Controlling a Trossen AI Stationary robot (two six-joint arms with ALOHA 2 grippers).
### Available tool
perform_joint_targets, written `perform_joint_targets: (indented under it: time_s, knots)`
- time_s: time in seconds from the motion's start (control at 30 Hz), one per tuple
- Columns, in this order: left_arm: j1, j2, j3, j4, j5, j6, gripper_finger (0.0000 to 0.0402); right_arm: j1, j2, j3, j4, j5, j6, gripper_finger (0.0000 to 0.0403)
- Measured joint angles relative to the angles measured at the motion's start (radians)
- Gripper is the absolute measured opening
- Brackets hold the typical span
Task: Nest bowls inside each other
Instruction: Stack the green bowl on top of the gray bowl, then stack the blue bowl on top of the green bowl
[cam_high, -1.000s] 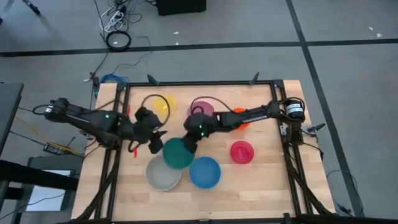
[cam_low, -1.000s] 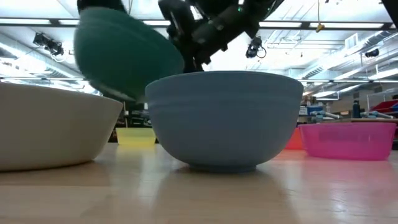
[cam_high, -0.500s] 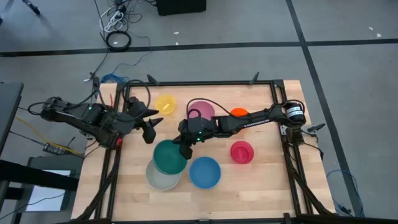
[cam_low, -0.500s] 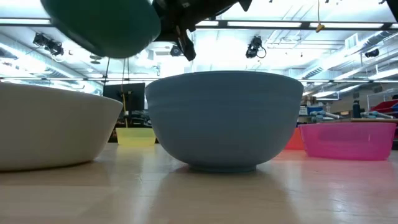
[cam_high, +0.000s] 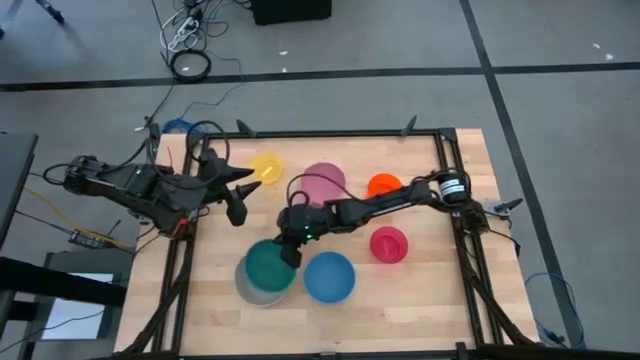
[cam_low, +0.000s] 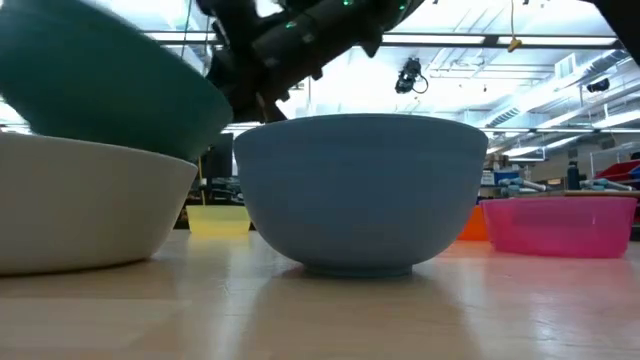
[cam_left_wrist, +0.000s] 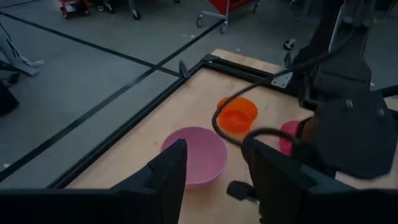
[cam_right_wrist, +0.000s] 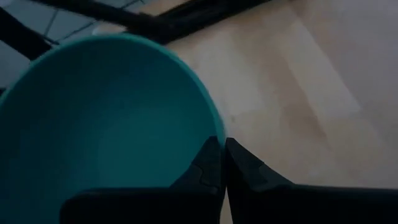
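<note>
A teal bowl hangs tilted over the pale grey-white bowl at the table's near left, with my right gripper shut on it. In the low view the teal bowl dips behind the grey-white bowl's rim; whether they touch I cannot tell. The blue bowl stands on its base just to the right. My left gripper stands open and raised at the left, holding nothing. My right gripper pinches the teal bowl's rim on its right side, one finger inside the bowl and one outside. The fingers slant down from the table's right. The bowl hangs tilted, open side up, its held side lower.
The red bowl, orange bowl, pink bowl and yellow bowl stand apart on the far half of the table. A black frame runs around the table's edges. Bare wood lies along the near right.
My right gripper has carried the teal bowl toward the table's near left corner, from beside the blue bowl to over the grey-white bowl. My left gripper has drawn back toward the far left and risen, staying open.
</note>
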Motion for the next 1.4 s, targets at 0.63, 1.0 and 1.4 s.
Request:
perform_joint_targets:
  time_s: [0.63, 1.0, 1.4]
  knots:
    - [0.0, 0.0, -0.001, -0.091, 0.022, -0.06, 0.0177, 0.032, 0.006, 0.172, -0.249, 0.047, -0.179, 0.0156]
    - [0.0, 0.001, -0.009, -0.073, 0.022, -0.061, 0.0177, 0.073, 0.004, 0.165, -0.264, 0.05, -0.274, 0.013]
    - [-0.001, 0.001, -0.009, -0.123, 0.109, -0.114, 0.0177, 0.066, -0.032, 0.164, -0.795, 0.089, -0.303, 0.0146]
